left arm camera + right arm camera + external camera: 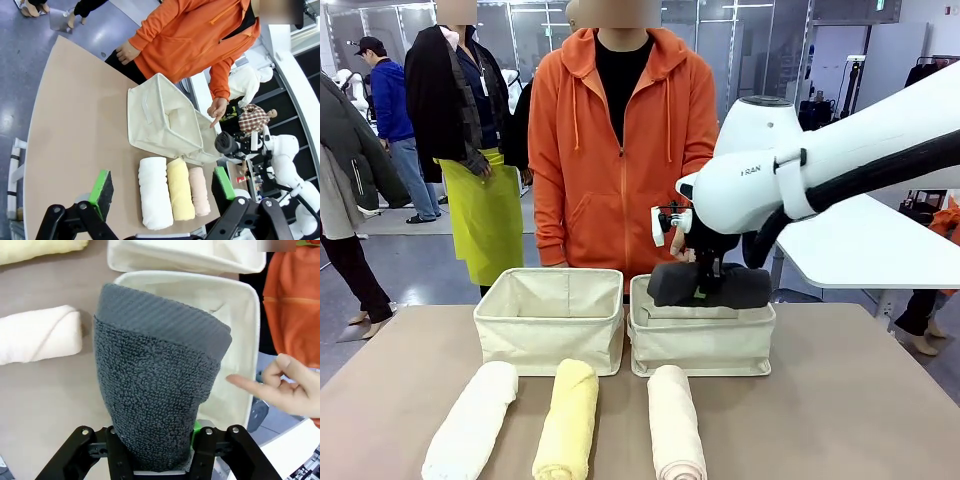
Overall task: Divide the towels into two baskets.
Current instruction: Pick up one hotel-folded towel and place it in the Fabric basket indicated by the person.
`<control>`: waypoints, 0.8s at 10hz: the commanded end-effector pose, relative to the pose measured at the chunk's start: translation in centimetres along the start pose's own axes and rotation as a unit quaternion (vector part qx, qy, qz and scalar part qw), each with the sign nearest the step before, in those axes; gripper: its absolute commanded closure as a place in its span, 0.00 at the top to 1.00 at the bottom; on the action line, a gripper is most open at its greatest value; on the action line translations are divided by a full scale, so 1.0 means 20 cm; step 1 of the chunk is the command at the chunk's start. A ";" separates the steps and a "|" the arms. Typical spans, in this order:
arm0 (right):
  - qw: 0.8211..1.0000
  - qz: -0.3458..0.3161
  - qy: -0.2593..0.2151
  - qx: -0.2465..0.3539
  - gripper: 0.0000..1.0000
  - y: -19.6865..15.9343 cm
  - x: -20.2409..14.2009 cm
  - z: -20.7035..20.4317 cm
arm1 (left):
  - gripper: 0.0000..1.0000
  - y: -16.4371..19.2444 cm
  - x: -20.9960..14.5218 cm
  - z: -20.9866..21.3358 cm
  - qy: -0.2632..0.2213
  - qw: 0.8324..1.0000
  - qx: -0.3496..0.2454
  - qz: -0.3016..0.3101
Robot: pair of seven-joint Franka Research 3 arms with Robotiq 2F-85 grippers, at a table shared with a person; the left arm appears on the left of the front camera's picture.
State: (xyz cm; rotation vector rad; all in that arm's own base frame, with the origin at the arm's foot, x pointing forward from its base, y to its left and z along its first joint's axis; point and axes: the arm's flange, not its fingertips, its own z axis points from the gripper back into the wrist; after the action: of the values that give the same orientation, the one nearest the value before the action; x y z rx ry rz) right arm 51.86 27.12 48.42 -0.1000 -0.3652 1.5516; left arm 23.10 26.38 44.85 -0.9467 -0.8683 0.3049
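Observation:
My right gripper [701,288] is shut on the dark grey towel [712,284], holding it just over the right basket [700,345]. In the right wrist view the grey towel [155,385] hangs above that basket's opening [235,295]. The left basket [550,325] stands beside it, nothing visible inside. The white towel [470,425], yellow towel [567,420] and pink-beige towel [675,428] lie side by side in front of the baskets. My left gripper [162,187] is open, high above the table near the towels [155,192].
A person in an orange hoodie [620,150] stands behind the baskets. One hand [280,385] points with a finger at the right basket's far side. Bare tabletop [850,400] lies to the right of the towels.

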 end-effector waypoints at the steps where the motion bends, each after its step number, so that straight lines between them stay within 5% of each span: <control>1: 1.000 0.027 0.004 -0.008 0.36 -0.09 0.03 -0.06 | 1.00 0.00 0.00 0.01 -0.004 1.000 -0.004 -0.001; 5: 0.999 0.034 0.020 0.023 0.36 -0.22 0.05 -0.36 | 1.00 0.00 0.00 0.01 -0.004 1.000 -0.004 -0.001; 8: 0.999 0.028 0.019 0.037 0.66 -0.24 0.04 -0.42 | 1.00 0.00 0.00 0.01 -0.004 1.000 -0.004 -0.001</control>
State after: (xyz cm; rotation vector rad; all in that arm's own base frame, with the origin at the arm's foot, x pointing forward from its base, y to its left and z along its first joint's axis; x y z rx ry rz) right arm 58.71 28.92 41.01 -0.0838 -0.2805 1.6161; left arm 23.10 26.39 44.83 -0.9469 -0.8681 0.3056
